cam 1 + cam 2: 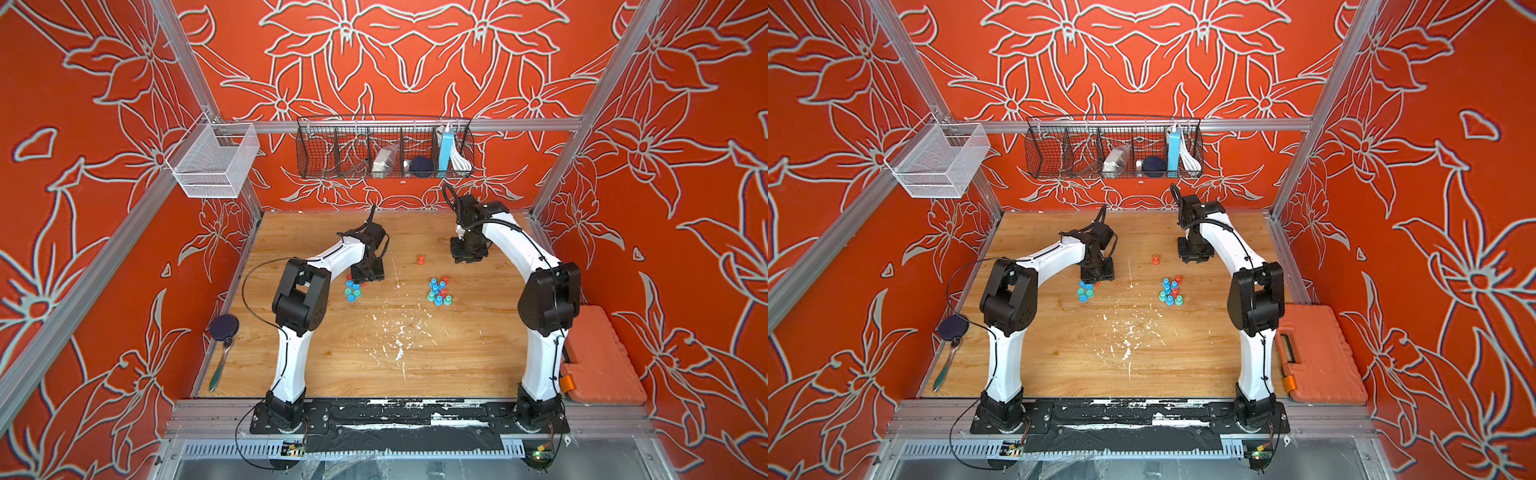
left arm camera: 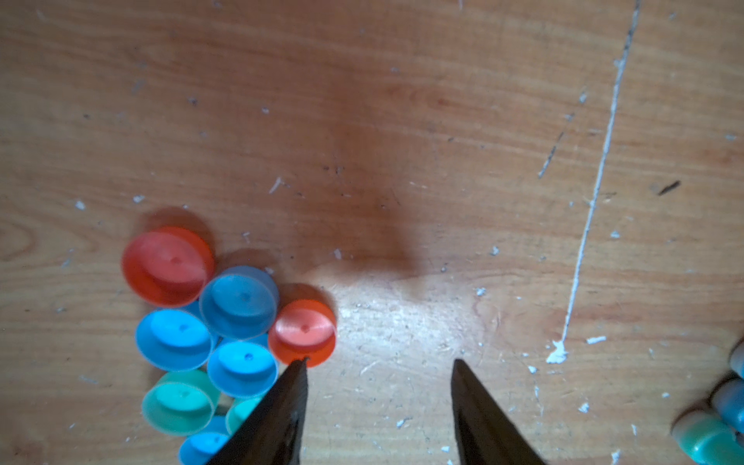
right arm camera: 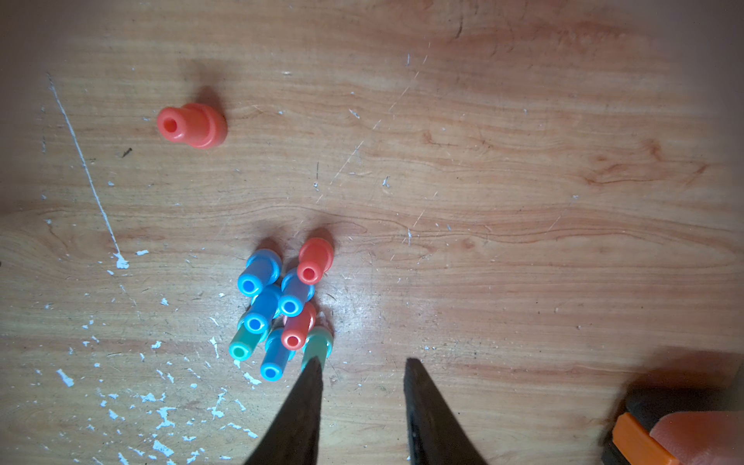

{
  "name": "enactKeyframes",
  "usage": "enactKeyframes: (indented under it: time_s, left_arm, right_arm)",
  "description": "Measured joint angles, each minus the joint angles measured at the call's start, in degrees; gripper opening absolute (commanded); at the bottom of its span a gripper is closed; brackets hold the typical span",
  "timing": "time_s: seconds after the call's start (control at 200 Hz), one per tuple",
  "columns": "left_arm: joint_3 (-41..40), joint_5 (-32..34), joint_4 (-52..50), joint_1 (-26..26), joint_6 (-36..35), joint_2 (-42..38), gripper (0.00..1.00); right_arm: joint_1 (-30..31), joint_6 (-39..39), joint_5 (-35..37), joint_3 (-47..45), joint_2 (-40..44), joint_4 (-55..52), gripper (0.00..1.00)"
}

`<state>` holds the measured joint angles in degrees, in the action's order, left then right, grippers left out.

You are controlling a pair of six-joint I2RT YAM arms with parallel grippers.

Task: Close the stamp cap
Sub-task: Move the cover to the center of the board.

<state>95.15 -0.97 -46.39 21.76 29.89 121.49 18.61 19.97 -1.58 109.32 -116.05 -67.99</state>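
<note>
Left gripper (image 2: 378,362): jaws moderately apart with nothing between them, low over the table (image 2: 402,120). One fingertip (image 2: 294,382) touches, or nearly touches, a red cap (image 2: 302,332). That cap is the nearest of the loose caps (image 2: 239,302), which are clustered off to that side.

Caps counted: two red, four blue, two teal. Eight show; more may be hidden under the pile.

Right gripper (image 3: 362,360): jaws narrower, also empty. A teal stamp (image 3: 320,342) sits right at the end of one jaw, on the near edge of the bunch of stamps (image 3: 261,310).

Bunch counted: four blue, two red, two teal. All eight are uncapped.

Farther out, well apart from the bunch, stands a lone red stamp (image 3: 191,125) with a wider base; I judge it capped.

Progress, as judged: one of nine closed, eight left. No cap picked up yet.
</note>
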Motion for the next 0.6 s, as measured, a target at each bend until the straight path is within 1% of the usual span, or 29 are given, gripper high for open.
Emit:
enactKeyframes:
  time_s: [0.601]
  left_arm:
    - [0.5,0.1,0.3,0.0,0.0,2.3,0.57]
  right_arm:
    - [-0.4,-0.8,0.0,-0.3,0.2,0.1,0.35]
